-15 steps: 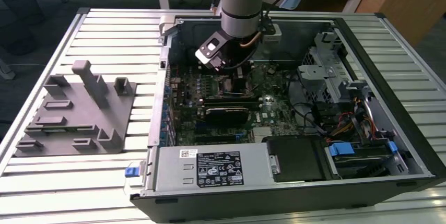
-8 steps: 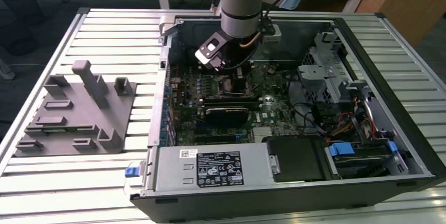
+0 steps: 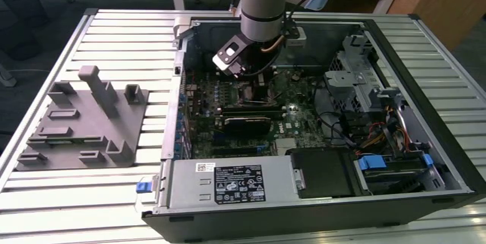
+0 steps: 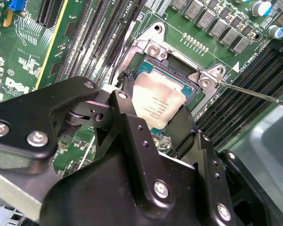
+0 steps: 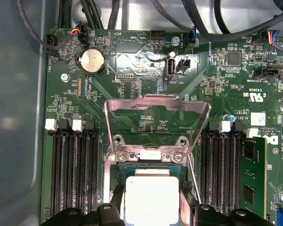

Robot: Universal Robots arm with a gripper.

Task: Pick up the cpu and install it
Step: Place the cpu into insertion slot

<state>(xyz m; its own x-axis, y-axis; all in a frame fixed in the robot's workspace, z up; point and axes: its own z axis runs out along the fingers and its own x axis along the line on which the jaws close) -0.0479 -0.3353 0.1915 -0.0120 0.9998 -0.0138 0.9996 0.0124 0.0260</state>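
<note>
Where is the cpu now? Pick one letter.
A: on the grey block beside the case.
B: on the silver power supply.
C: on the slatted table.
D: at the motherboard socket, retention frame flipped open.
D: in the first wrist view the cpu lies at the socket beside the flipped-open metal retention frame, with the gripper at it.
</note>
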